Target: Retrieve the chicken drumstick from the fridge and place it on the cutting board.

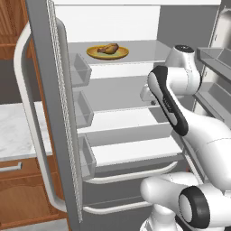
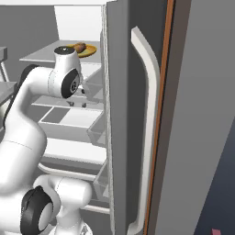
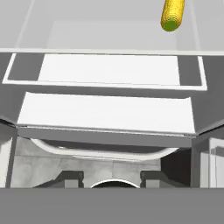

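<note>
The fridge (image 1: 127, 122) stands open, its white shelves facing me. On the top shelf a round yellow plate (image 1: 121, 54) carries the golden-brown chicken drumstick (image 1: 109, 47), which also shows far back in the right base view (image 2: 80, 46). My gripper (image 2: 78, 104) hangs below that shelf in front of the middle shelves, pointing down. In the hand view it is open (image 3: 111, 178), its fingertips (image 3: 70, 177) wide apart with nothing between them, over lower shelves and a drawer. The cutting board is out of view.
The left fridge door (image 1: 45, 90) with clear bins (image 1: 80, 70) and a long white handle (image 1: 27, 117) stands open at my left; the right door (image 2: 121, 114) is close on my right. A small bright yellow item (image 3: 173, 15) lies on a shelf. Marble counter (image 1: 18, 131) sits at left.
</note>
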Tool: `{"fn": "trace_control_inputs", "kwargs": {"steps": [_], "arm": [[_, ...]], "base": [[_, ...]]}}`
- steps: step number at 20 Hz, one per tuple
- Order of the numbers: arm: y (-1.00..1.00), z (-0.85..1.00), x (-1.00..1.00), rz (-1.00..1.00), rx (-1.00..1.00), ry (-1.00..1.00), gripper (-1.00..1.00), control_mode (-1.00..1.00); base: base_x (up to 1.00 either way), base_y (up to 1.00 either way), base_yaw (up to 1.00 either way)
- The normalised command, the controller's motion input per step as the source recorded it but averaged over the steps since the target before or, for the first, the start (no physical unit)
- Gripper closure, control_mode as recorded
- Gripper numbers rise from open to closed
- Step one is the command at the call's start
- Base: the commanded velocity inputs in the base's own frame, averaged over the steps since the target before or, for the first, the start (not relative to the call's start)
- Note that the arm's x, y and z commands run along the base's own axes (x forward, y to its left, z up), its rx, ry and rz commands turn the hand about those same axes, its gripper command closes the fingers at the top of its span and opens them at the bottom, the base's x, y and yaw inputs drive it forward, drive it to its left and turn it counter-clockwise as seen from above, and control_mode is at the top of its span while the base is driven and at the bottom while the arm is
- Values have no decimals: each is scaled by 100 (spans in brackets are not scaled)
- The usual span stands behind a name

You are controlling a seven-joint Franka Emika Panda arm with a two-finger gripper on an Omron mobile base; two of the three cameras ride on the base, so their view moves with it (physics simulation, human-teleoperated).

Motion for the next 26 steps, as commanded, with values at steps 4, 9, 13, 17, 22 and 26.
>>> {"fn": "trace_control_inputs", "kwargs": {"steps": [4, 9, 13, 17, 22, 26], "arm": [[2, 0, 0, 0, 0, 0, -100, -100], [7, 0, 0, -3, 5, -16, -100, -100], [38, 21, 0, -4, 3, -32, -100, -100], [31, 53, 0, -18, 1, -30, -100, -100], [13, 55, 0, -27, 0, -19, -100, -100], [16, 37, 0, -31, 2, -16, -100, -100]], "base": [[0, 0, 0], [0, 0, 0], [0, 0, 0], [0, 0, 0], [0, 0, 0], [0, 0, 0]]}}
